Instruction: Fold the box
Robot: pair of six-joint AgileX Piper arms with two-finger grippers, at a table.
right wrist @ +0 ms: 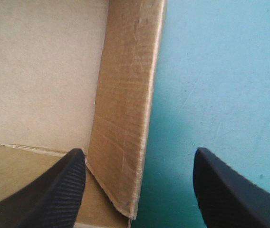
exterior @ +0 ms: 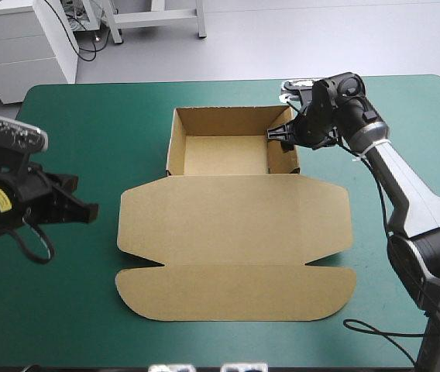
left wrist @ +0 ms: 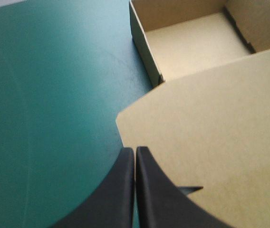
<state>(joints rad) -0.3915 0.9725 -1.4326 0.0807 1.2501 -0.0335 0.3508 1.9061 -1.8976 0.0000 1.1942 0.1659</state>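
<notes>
Currently, right fingers [right wrist: 54, 190] straddle the box [right wrist: 125, 95] wall.

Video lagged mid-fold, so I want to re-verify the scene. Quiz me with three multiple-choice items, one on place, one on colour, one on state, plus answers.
1. Where are the right jaws?
A) astride the right wall of the brown cardboard box
B) above its lid
C) off the table
2. The table cover is:
A) grey
B) teal-green
C) white
3. The left jaws are:
A) wide open
B) shut on the box
C) shut, clear of the box
Answers: 1A, one jaw is inside the tray, one outside; 2B, shown in every view; 3C, they meet off the box's left side.
</notes>
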